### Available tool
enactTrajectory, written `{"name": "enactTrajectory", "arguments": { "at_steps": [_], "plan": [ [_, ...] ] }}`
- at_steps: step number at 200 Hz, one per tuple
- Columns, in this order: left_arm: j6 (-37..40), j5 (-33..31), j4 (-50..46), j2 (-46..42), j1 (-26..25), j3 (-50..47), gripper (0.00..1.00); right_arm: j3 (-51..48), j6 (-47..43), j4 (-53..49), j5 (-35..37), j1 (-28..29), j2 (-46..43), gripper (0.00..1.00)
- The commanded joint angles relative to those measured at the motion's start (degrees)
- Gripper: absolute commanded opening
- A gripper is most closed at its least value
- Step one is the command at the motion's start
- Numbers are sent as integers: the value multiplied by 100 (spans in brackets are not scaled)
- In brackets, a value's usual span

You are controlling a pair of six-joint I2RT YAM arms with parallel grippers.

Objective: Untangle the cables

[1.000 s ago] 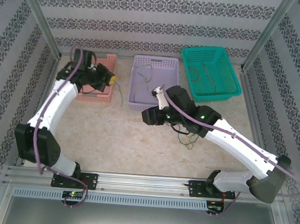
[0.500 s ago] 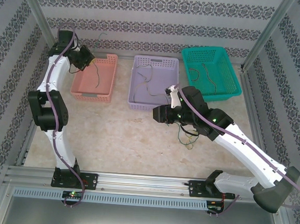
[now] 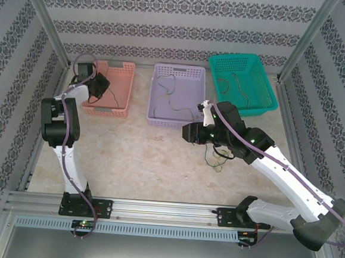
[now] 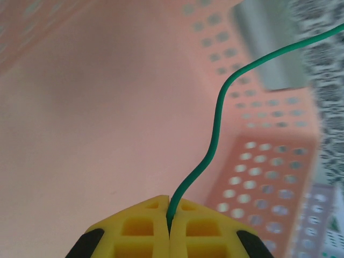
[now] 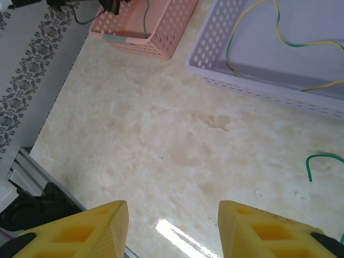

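Clamping one green cable (image 4: 215, 134), left gripper (image 4: 169, 210) hangs at pink basket (image 4: 260, 177); right gripper (image 5: 172, 210) gapes.

Baskets (image 3: 180, 68) in row; cables (image 3: 216, 162) on table (image 3: 134, 156) before them.

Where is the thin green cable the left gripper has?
Left wrist view: the thin green cable is pinched in the shut left gripper, trailing over the perforated pink plastic basket, the leftmost basket at the table's far side.
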Motion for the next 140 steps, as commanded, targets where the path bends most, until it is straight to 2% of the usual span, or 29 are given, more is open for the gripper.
{"name": "enactTrajectory", "arguments": {
  "at_steps": [1,140],
  "plan": [
    [-350,-128,706,-95,54,-165,0,-127,125,-37,-26,-43,-112,48],
    [-1117,-779,234,-888,57,-1262,0,-475,207,36,-59,-32,-287,48]
  ]
}}
